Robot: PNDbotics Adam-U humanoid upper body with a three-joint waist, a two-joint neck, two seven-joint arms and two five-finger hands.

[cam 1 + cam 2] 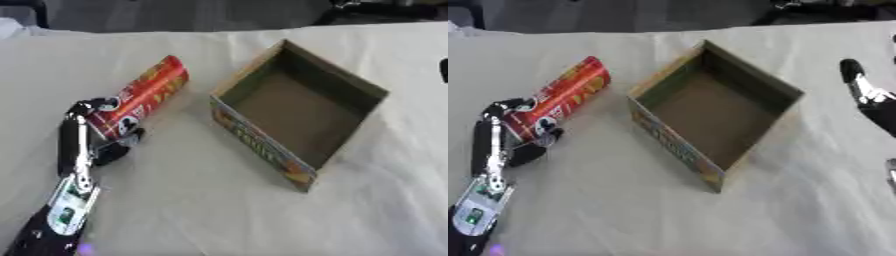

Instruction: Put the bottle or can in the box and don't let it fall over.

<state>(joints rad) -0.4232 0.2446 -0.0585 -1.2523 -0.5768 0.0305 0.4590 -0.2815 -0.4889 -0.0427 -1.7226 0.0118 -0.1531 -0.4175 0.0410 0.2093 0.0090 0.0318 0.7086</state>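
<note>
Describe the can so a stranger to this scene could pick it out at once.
Start at the open cardboard box in the middle of the cloth-covered table. Look to its left: the can lies on its side, its near end in the curled fingers of the left hand. It is a long red tube, the only red thing there.

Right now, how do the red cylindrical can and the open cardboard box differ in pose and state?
The red cylindrical can lies on its side; the open cardboard box sits flat, opening upward. The left hand curls round the can's near end; nothing touches the box, which is empty. The right hand shows at the right edge. Both rest on the white-covered table, side by side, apart.
</note>
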